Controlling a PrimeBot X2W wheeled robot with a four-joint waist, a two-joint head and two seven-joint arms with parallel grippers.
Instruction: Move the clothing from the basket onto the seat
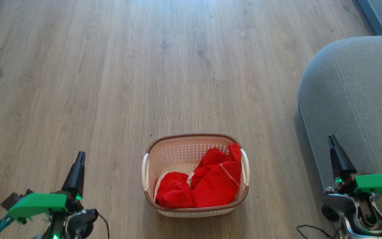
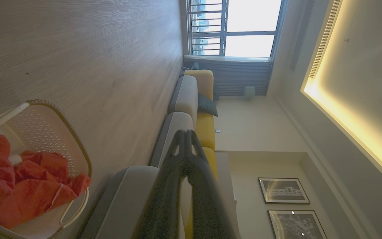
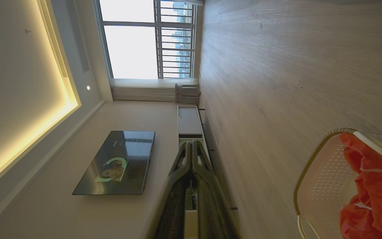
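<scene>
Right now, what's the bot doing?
Nothing is gripped yet. The red clothing lies heaped in the basket on the wooden floor, straight ahead of the robot. The left gripper and right gripper are both shut and empty, one at each side of it. The grey seat stands to its right.

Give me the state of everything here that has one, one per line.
basket: upright, loaded
clothing: crumpled, in the basket
seat: no clothing on the part shown
left tool: shut, empty
right tool: shut, empty
television: on
</scene>
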